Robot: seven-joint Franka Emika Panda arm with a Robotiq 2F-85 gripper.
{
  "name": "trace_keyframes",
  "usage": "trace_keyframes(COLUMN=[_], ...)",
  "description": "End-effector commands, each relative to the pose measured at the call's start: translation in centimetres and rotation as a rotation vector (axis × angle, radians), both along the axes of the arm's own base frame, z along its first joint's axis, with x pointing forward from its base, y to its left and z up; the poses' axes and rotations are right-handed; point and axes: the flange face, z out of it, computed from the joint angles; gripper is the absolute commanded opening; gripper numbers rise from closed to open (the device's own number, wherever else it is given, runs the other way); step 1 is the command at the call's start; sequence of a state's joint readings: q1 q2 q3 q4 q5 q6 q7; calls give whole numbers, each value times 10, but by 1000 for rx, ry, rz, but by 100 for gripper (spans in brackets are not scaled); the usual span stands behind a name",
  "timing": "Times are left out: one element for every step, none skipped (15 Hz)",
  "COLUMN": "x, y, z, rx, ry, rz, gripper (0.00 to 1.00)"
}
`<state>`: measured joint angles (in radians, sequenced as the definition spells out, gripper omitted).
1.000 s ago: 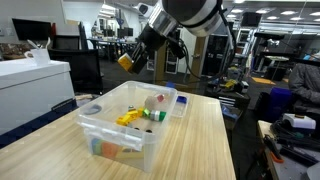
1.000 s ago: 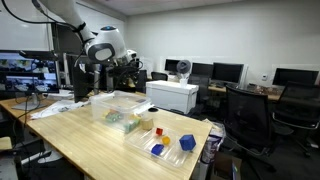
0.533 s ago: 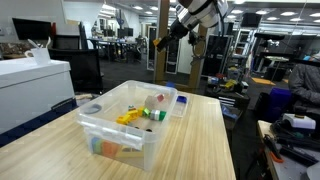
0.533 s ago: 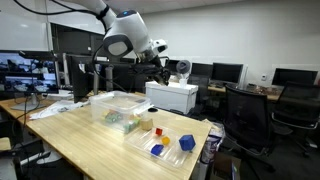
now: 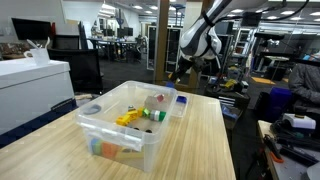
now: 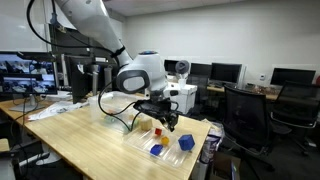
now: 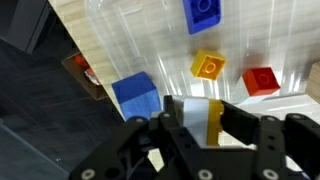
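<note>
The gripper (image 7: pixel 203 124) pinches a yellow block (image 7: pixel 211 116) between its fingers, directly above a clear tray (image 7: pixel 140 40) containing a blue brick (image 7: pixel 203 12), a yellow brick (image 7: pixel 208 66) and a red brick (image 7: pixel 261 80).

A large clear bin (image 5: pixel 148 150) with small toys stands on the wooden table (image 5: pixel 205 140), at lower centre. A white box (image 5: pixel 30 85) is at the left edge. In an exterior view, black chairs (image 6: pixel 250 115) stand at the right.

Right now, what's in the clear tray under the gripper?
A blue brick, a yellow block, a red block and a blue cube. The gripper, holding a yellow piece, covers the rest.
</note>
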<state>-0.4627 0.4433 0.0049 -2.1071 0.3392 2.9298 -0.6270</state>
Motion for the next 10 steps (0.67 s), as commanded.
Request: trace_keyframes(x=[27,34,42,48,51,54,56,56,57,57], y=[20,27,36,42,45,49,51,52,52,51], z=[-17,-18,-18,-17,-17,-17,-17,-16,-15,-14], rx=[13,11,9,6,5,9,12,17,20,24], ry=[75,86,97,106,117,126,132,137,138,140], rz=[9,23,36,42,44,47,50,52,52,51], gripper=[17,17,17,17,39,67,69,75,82,88])
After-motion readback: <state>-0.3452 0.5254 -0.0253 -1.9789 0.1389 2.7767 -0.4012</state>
